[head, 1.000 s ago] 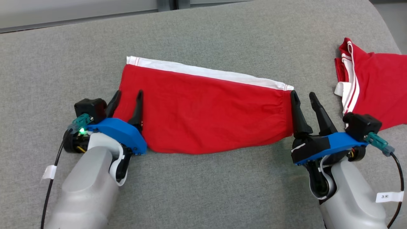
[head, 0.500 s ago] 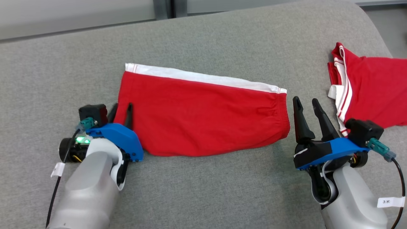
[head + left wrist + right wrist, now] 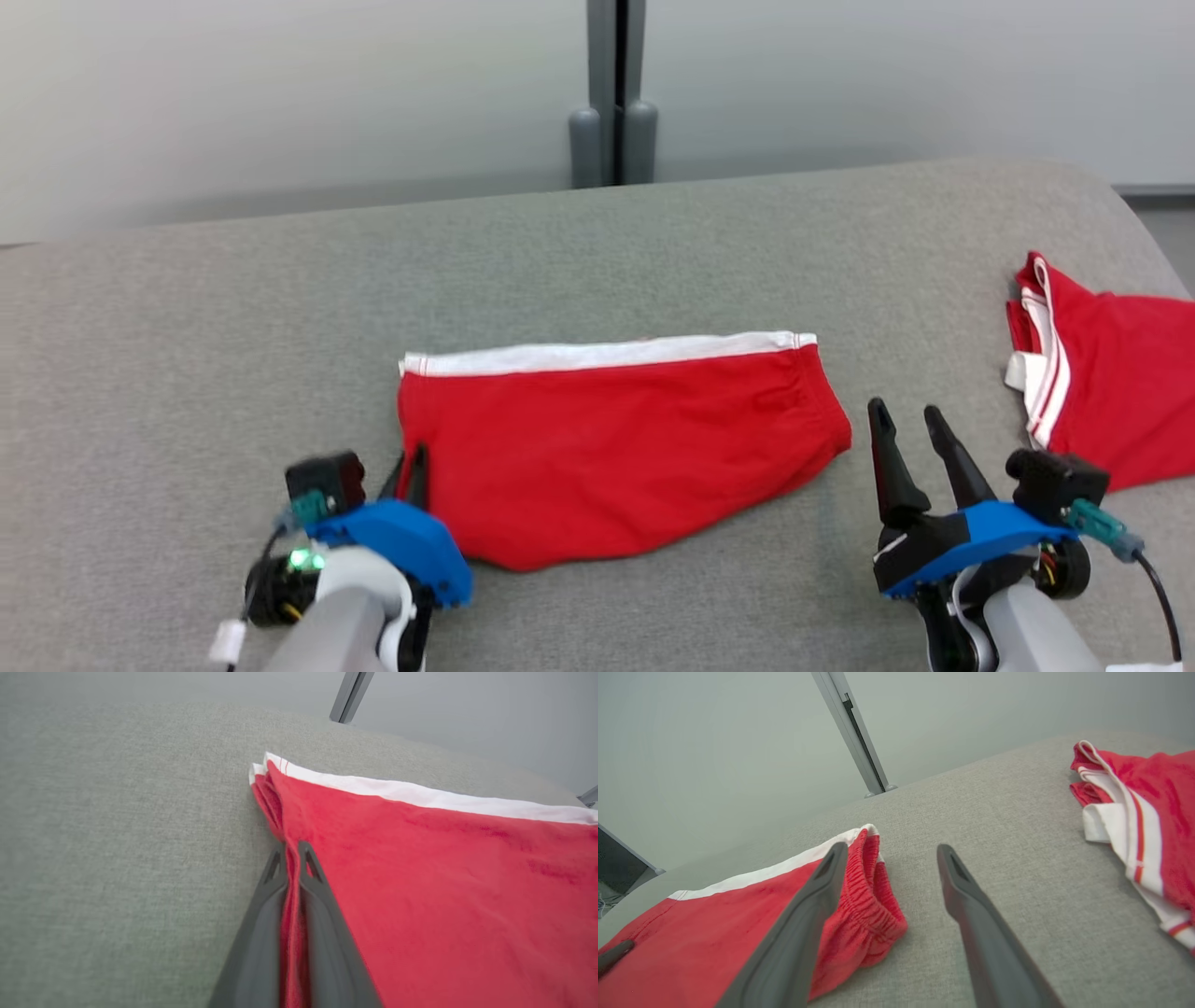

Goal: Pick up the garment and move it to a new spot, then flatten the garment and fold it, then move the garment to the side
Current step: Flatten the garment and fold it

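Head view, garment: the folded red garment, white band along its far side, lies flat on the grey surface, about mid-width.
Head view, left gripper: the left gripper sits at the garment's left end with its fingers closed on that edge, probably to drag it aside.
Head view, right gripper: the right gripper stands just beside the garment's right end, spread and empty.
Head view, second red garment: it lies apart at the right edge, likely the put-aside spot.
Left wrist view, grip: red layers are pinched between the fingers, seemingly to keep the fold together.
Right wrist view, opening: the gap lies over bare surface beside the gathered waistband, so nothing is gripped.
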You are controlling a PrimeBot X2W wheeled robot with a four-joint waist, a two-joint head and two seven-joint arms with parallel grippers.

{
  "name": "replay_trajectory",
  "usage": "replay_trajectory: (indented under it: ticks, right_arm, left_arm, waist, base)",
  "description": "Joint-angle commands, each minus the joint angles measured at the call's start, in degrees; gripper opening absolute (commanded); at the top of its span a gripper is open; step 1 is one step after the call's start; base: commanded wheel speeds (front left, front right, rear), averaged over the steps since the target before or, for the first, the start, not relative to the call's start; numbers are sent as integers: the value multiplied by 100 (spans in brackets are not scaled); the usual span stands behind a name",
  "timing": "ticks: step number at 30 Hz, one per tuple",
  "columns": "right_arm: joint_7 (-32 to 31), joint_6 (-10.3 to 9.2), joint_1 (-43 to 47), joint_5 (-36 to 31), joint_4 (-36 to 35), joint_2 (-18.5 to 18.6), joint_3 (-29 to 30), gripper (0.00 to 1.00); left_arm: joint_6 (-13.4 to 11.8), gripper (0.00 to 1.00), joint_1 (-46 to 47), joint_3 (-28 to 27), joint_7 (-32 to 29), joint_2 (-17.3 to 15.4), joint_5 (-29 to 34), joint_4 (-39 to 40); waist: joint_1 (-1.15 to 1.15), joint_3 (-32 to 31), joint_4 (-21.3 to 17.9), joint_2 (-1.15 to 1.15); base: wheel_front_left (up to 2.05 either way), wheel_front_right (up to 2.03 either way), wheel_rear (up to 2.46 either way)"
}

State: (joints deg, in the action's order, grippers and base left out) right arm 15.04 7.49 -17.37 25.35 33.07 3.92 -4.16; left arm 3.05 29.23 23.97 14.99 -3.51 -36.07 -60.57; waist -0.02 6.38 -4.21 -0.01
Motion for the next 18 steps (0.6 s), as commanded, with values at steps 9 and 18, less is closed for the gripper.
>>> replay_trajectory:
  ticks: [9,18]
  right_arm:
    - [15,1,-25,-196,20,42,-94,100]
    - [15,1,-620,-698,818,286,15,100]
  left_arm:
    - [-578,100,-1037,-407,24,52,822,1610]
    - [-838,100,-1509,-383,20,60,1275,2942]
  waist:
    - [2,13,387,1]
    - [2,306,903,1]
  base:
    - [0,0,0]
    - [0,0,0]
